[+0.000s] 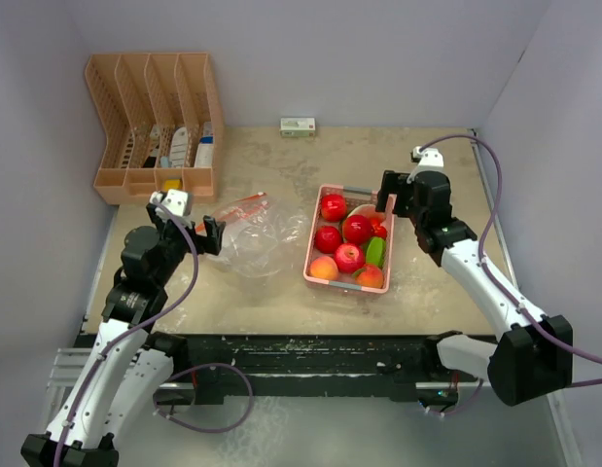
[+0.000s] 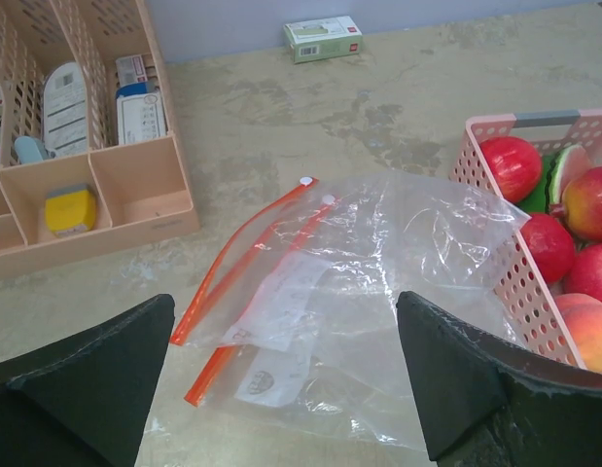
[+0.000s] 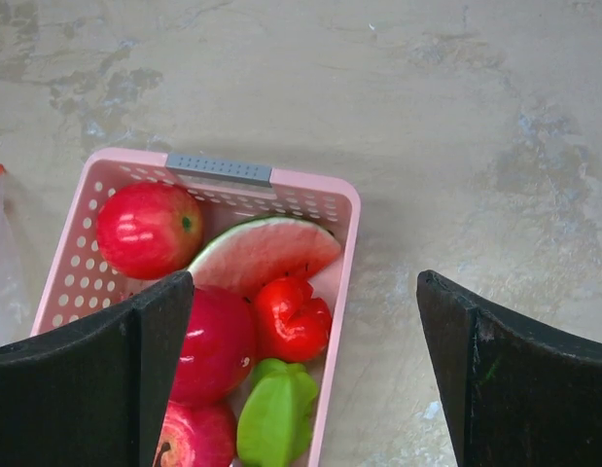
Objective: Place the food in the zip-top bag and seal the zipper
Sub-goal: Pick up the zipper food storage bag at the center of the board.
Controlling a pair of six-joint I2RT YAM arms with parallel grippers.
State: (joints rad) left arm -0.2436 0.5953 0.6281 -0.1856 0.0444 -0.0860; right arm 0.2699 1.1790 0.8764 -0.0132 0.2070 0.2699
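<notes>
Wide-spread black fingers (image 3: 96, 379) of my right hand (image 3: 302, 321) frame the food (image 3: 148, 229), which lies directly below and slightly toward me in the pink basket (image 3: 349, 253). I see red apples, a watermelon slice (image 3: 266, 251), a small red piece (image 3: 291, 316) and a green piece (image 3: 276, 423), with peaches at the basket's near end. That hand holds nothing and hangs over the basket's far-right corner. The basket's long axis runs from the far edge of the tabletop (image 1: 271, 297) toward the near edge, so the fruit is lined up along my reach. My right arm is clearly the nearer one to it.

My left hand (image 2: 284, 311) is also spread wide and empty. It faces the zip-top bag (image 2: 378, 263), which lies flat and crumpled between it and the basket, its far side seemingly against the basket's left wall. The orange zipper (image 2: 247, 258) runs diagonally, on the bag's side toward the far-left corner, away from the fruit. I judge the mouth will need lifting open before anything goes in.

The tabletop is mottled beige and hard, with walls on three sides. An organiser (image 1: 155, 126) fills the far-left corner and a small box (image 1: 298, 126) sits at the far edge, both well apart from the work.
</notes>
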